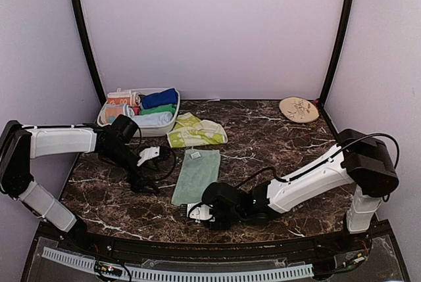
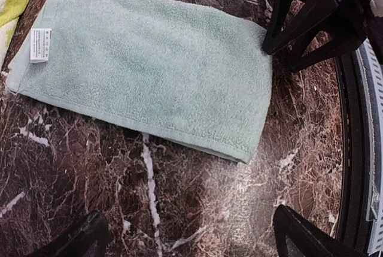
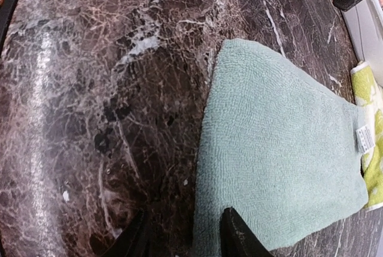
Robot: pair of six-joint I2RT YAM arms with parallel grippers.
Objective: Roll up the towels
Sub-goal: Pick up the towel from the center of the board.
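Marble table (image 1: 276, 137): 1 mint towel (image 1: 197, 175) flat, 1 yellow-green towel (image 1: 195, 131); L gripper (image 2: 188, 216) spread, R gripper (image 3: 184, 215) closing, both empty.

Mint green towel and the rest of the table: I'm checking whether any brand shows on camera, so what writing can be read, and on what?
The small white tag at a corner of the pale mint green cloth towel: rows of dark print, too small and blurred to read in any view.
The round beige plate: a drawn pattern only, no letters.
No other text is visible.
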